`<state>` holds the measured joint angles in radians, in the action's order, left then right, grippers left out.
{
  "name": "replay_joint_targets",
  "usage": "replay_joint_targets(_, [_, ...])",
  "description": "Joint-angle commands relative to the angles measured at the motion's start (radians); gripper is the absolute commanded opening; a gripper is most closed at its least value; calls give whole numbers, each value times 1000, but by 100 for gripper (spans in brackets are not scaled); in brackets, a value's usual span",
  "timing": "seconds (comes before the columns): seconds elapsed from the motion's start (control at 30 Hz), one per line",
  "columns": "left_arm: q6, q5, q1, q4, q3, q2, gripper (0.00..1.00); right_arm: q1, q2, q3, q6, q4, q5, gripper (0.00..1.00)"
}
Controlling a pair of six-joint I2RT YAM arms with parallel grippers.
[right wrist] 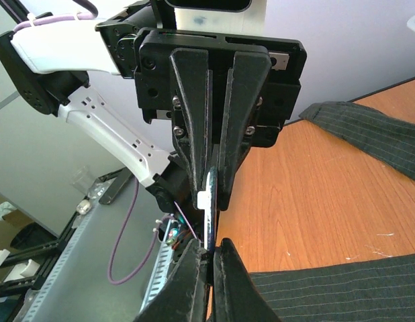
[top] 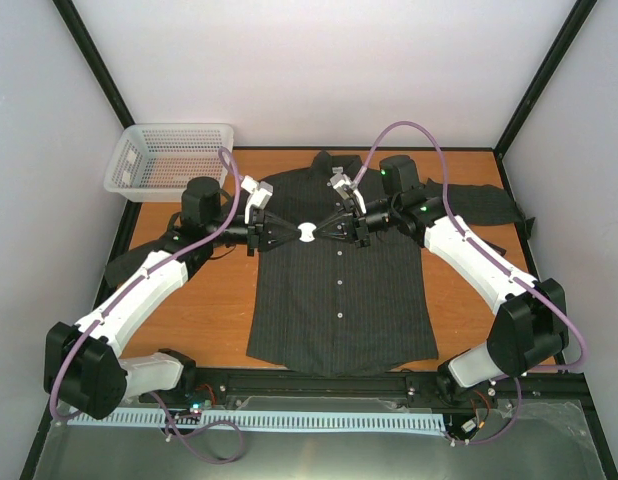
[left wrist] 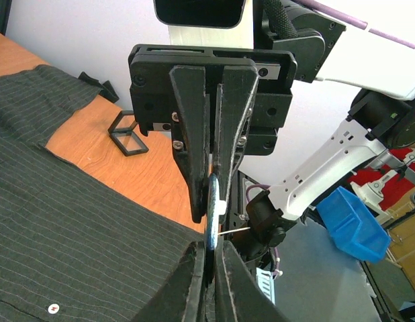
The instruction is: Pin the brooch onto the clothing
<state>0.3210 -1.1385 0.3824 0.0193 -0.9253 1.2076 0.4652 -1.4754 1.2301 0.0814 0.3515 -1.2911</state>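
The shirt (top: 339,310) lies flat and face up on the table (top: 219,320), collar at the far side. Over its upper chest, left of the button line just below the collar, the left claw (top: 294,233) and the right claw (top: 320,230) meet tip to tip. Each is pressed nearly together, pinching one edge of the white round brooch (top: 306,232) between them. In the left wrist view the brooch (left wrist: 211,208) stands edge-on, a thin pin (left wrist: 236,229) sticking out sideways. It is held well clear of the cloth.
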Motion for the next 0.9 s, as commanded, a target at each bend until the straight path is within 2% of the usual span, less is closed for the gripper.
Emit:
replay_joint_targets(0.0, [-26,-15,-4,16,-50,10,6,-3,-5,26,-4,-11,1,3])
replay_joint_targets(0.03, [-28,-14,-2,19,-52,10,2,-3,-5,25,-7,-13,4,3])
replay_joint_targets(0.13, [-30,26,-2,27,-53,1,1,-4,-5,24,-17,-15,44,3])
replay_joint_targets(0.2, [-30,112,-2,34,-45,-19,1,-3,0,15,-24,-15,104,6])
replay_joint_targets(0.27, [-30,220,-2,50,-36,-41,1,-3,11,-2,-38,-21,185,18])
replay_joint_targets(0.33, [-14,347,-2,76,-35,-57,1,-4,29,-30,-62,-39,291,22])
replay_joint_targets(0.5, [67,636,-2,165,-36,-59,1,-3,51,-80,-121,-63,592,51])
replay_joint_targets(0.53, [85,696,-3,199,-40,-51,1,-4,42,-78,-120,-54,645,54])
replay_joint_targets(0.7, [159,882,-3,354,-89,38,1,-2,-51,-37,-131,-12,857,62])
replay_joint_targets(0.87, [168,939,-9,468,-142,147,1,9,-269,170,-111,130,954,62])
